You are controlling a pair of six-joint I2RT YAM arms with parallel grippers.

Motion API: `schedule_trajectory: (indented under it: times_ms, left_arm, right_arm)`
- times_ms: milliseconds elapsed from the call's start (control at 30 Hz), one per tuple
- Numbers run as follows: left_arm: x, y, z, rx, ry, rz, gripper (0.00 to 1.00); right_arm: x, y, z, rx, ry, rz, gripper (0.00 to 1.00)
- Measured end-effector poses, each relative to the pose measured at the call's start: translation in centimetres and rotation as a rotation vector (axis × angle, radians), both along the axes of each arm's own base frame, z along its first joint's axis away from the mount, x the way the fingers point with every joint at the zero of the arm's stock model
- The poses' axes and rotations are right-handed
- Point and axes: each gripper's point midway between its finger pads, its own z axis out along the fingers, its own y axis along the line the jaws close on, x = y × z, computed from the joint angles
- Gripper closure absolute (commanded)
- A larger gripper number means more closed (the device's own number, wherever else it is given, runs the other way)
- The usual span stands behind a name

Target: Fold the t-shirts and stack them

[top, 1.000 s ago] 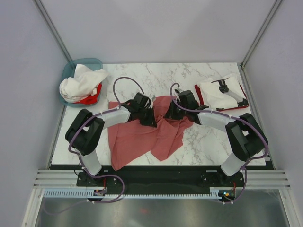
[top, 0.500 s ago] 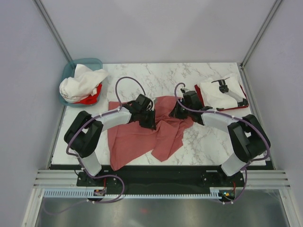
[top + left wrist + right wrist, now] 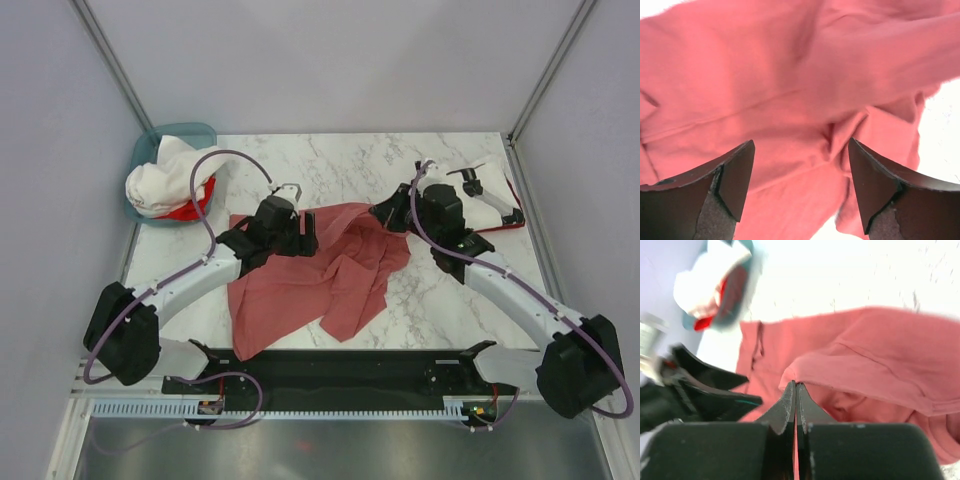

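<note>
A dusty salmon-red t-shirt (image 3: 310, 285) lies crumpled on the marble table (image 3: 330, 160). My left gripper (image 3: 305, 238) hovers over its left upper part. In the left wrist view that gripper (image 3: 800, 150) is open, with only salmon cloth (image 3: 790, 75) beneath the fingers. My right gripper (image 3: 385, 214) is at the shirt's back right edge. It is shut (image 3: 796, 384) on a raised fold of the salmon t-shirt (image 3: 865, 370). A folded white t-shirt with a black mark (image 3: 455, 205) rests on a red one (image 3: 419, 200) at the back right.
A teal basket (image 3: 195, 130) stands at the back left corner, holding a bunched white shirt (image 3: 170, 175) and a bright red one (image 3: 192, 208). The folded stack is right behind my right wrist. Enclosure walls and frame posts ring the table.
My left gripper opened, let go of the salmon shirt and drew back left. My right gripper closed on the shirt's edge and moved toward the back right, lifting a fold.
</note>
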Motion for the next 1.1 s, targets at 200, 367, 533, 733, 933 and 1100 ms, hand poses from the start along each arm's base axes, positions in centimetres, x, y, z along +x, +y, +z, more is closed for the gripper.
schedule_trajectory:
  times_ms: [200,367,533,733,933,1100]
  left_arm:
    - [0.5,1.4,-1.1,0.045,-0.052,0.039,0.13]
    - [1.5,0.7,-1.0,0.055,-0.114,-0.010,0.10]
    - [2.6,-0.1,-2.1,0.093,-0.143,-0.057,0.11]
    - [4.7,1.2,-4.1,0.229,-0.157,0.027,0.18]
    - [6.1,2.6,-3.0,0.282,-0.215,0.116,0.18]
    - [7.1,3.0,-3.0,0.321,-0.228,0.157,0.36]
  right_arm:
    - [0.4,-1.4,7.7,0.036,-0.141,-0.072,1.00]
    - [0.7,-1.8,11.5,0.043,-0.196,-0.094,1.00]
    - [0.5,-2.0,12.2,0.035,-0.190,-0.100,1.00]
    - [0.1,-1.8,12.4,0.034,-0.171,-0.079,1.00]
    - [-0.3,-1.5,13.4,0.041,-0.167,-0.056,1.00]
    - [-0.6,-1.6,14.6,0.045,-0.171,-0.050,1.00]
